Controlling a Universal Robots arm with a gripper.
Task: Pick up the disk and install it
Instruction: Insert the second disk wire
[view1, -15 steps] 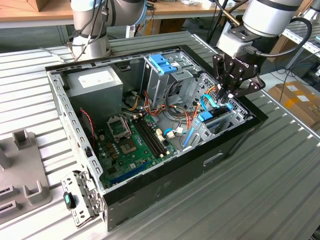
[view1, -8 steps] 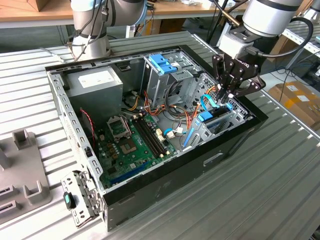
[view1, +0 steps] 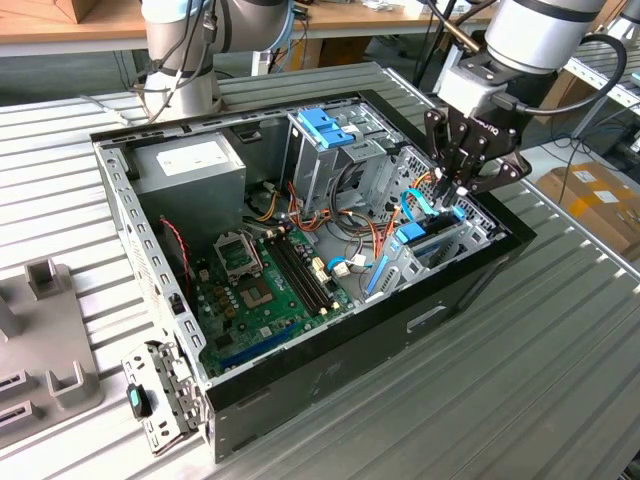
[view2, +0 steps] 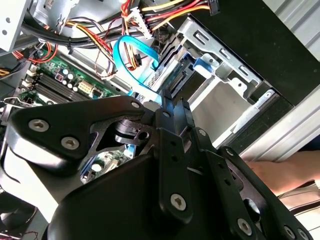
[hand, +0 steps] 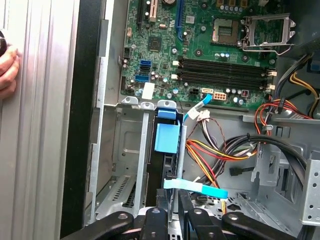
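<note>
Open computer case (view1: 150, 260), read from the exterior view's left to its right. We pass the grey power supply (view1: 190, 165), then the motherboard (view1: 265, 290) on the case floor, then the tall cage with its blue bracket (view1: 325, 125), and last the drive bay at the right-hand wall. The disk (view1: 425, 240) stands on edge there, partly down between the bay's metal rails, with its light-blue carrier showing and a blue flat cable (view1: 412, 205) looping beside it. The gripper (view1: 462, 188) hangs directly above it. We judge the pick-up to be done and the installation to be in hand, with the disk entered but not clearly seated. Finishing calls for a straight push along the rails, keeping the carrier square and the cable out of the slot. In the first wrist view the gripper (hand: 171, 192) has its fingers drawn nearly together over the disk (hand: 166, 137), seen edge-on in the bay. They appear to pinch its upper edge, though the contact itself is hidden by the linkage and we cannot be certain. A person's hand (hand: 7, 65) rests on the table outside the case wall.
</note>
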